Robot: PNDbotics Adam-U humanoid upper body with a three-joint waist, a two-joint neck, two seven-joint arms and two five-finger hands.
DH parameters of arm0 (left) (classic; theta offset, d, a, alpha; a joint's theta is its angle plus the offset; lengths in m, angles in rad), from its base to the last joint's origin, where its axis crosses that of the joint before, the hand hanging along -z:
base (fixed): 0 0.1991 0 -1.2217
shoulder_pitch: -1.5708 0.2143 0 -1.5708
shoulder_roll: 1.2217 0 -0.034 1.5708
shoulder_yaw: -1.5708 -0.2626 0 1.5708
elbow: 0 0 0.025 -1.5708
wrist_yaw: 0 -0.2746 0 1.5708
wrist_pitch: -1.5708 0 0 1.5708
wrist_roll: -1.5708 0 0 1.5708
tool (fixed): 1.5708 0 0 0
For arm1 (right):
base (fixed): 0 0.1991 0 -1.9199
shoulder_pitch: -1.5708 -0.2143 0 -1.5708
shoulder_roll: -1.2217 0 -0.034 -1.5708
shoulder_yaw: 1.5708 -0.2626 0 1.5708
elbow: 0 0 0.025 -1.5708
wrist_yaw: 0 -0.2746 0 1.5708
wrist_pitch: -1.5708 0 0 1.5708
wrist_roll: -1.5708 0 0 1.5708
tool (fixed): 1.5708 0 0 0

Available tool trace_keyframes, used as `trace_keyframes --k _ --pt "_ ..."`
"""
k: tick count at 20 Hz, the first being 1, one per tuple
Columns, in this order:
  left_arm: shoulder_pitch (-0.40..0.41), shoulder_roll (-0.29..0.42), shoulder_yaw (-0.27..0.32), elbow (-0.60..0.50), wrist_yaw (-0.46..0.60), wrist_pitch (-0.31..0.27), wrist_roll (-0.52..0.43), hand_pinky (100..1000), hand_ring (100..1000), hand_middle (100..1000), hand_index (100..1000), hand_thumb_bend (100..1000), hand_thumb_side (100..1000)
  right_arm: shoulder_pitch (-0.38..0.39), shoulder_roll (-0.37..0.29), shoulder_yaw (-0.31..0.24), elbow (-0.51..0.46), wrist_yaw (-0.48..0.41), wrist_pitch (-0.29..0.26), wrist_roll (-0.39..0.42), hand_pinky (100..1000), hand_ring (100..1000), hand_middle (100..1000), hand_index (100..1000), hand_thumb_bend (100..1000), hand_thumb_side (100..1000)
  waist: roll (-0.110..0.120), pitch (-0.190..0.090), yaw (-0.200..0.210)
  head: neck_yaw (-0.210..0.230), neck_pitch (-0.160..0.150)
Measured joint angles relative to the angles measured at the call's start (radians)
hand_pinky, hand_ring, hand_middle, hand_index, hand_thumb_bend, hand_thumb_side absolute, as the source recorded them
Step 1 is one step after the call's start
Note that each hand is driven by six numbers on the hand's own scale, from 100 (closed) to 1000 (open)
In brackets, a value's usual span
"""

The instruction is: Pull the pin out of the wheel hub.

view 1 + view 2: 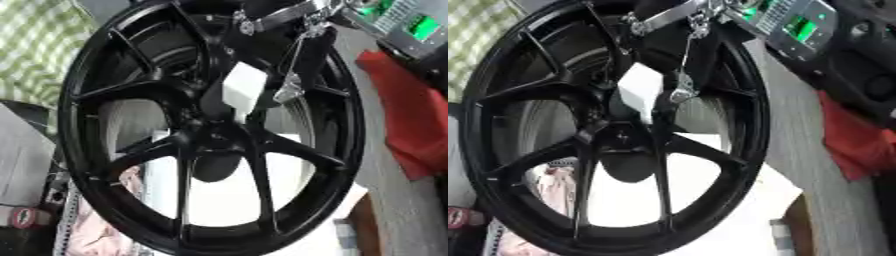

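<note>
Below the right hand (254, 95), whose fingers (677, 92) curl around a white block (243, 84), sits the black wheel hub (214, 137). Beside them: grey table (394, 200), red cloth (407, 115). Pin not discernible.

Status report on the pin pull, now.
Right hand at the wheel hub, reaching in from upper right; grip not visible. Left hand out of view. Pin not made out; white block beside the hand.

Flat-lying black spoked wheel hub (219, 135), pin unclear.
</note>
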Motion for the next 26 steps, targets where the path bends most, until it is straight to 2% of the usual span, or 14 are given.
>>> trace_keyframes --k 5,17,26 --pt "0.0 0.0 0.001 0.0 0.0 -0.001 0.002 733 812 803 858 241 974 0.004 -0.002 -0.004 -0.007 -0.021 0.018 -0.001 854 801 493 570 200 143 0.0 0.0 -0.004 0.002 0.0" --pt "0.001 0.0 0.002 0.0 0.0 0.0 0.009 734 812 802 858 245 971 -0.003 -0.004 -0.025 -0.027 -0.086 0.078 0.006 846 769 448 530 320 100 0.001 -0.005 -0.009 0.002 0.0" --pt "0.002 0.0 0.007 0.001 0.0 0.001 0.013 735 812 802 858 245 970 -0.019 -0.01 -0.059 -0.037 -0.143 0.116 0.008 848 758 435 523 317 100 0.001 -0.007 -0.014 0.004 0.0"
